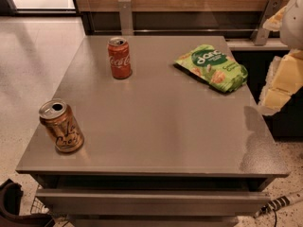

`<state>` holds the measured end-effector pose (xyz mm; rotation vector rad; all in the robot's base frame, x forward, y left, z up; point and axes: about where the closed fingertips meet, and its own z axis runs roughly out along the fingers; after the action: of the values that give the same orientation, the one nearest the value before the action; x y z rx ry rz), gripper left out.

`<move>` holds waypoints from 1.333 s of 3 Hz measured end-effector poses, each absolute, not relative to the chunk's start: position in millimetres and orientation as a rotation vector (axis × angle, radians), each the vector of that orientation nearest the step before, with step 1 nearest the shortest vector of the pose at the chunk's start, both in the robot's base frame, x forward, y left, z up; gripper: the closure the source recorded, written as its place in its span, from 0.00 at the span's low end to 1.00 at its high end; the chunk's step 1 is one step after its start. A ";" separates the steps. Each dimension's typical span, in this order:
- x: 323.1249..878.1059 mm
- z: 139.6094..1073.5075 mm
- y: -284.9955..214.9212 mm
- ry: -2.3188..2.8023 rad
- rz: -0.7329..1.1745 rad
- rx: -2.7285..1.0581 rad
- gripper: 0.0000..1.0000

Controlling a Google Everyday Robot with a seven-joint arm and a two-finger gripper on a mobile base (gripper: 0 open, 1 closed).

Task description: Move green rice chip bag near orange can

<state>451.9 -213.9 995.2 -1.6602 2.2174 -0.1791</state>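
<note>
The green rice chip bag [212,67] lies flat at the far right of the grey table [156,126], with its dark-green logo facing up. The orange can [61,126] stands upright at the near left corner, its silver top opened. My gripper [280,85] shows as cream-coloured parts at the right edge of the view, beside the table's right side and a little right of and nearer than the bag. It touches nothing.
A red Coca-Cola can [119,57] stands upright at the far left-centre of the table. A wooden wall panel with metal brackets [125,15] runs behind the table. A dark object [12,205] lies on the floor at the bottom left.
</note>
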 end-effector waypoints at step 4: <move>624.7 985.0 -245.1 2.303 0.030 -1.082 0.00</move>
<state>624.7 -245.1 985.0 -1.0815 2.3027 0.0304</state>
